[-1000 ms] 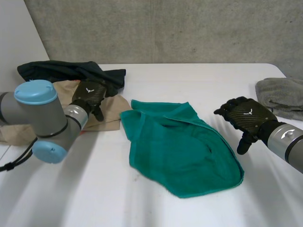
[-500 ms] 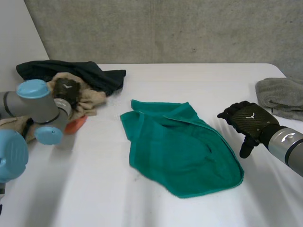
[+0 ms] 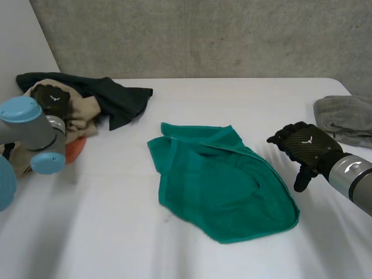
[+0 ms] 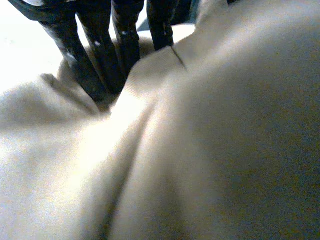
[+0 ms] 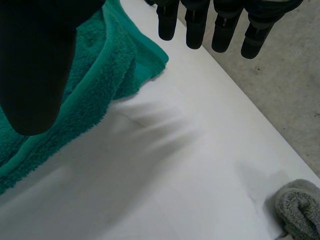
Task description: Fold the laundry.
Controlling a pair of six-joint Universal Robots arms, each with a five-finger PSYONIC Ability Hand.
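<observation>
Green terry, the towel (image 3: pixel 221 186) lies rumpled on the middle of the table (image 3: pixel 232 99) in the head view, its long axis running from the far corner on the left-arm side down to the near corner on the right-arm side. The right hand (image 3: pixel 305 148) hovers just beside the towel's edge on its own side, apart from it and empty, so the towel lies inward from its fingers. It is by far the nearer hand. The left hand (image 3: pixel 51 99) is well apart, on a pile of beige cloth (image 3: pixel 78 119) and dark cloth (image 3: pixel 116 96) at the table's far left. An orange thing (image 3: pixel 72 151) peeps out under that pile, too hidden by the arm to name. A grey cloth (image 3: pixel 343 119) lies beyond the right hand, cut off by the frame. The towel looks doubled over in places – which corner lies beneath I cannot make out.

From the left wrist, the left hand (image 4: pixel 85 55) is sunk into a fold of the beige cloth (image 4: pixel 175 150). Whether it grips the cloth or merely presses it I cannot tell.

From the right wrist, the right hand (image 5: pixel 35 60) hangs with its fingers (image 5: pixel 195 25) straight and a little apart, its thumb clear of them – nothing between. The towel (image 5: pixel 100 75) lies on the thumb's side, one corner reaching out below the fingertips over bare table, with the grey cloth (image 5: pixel 295 210) well off.
</observation>
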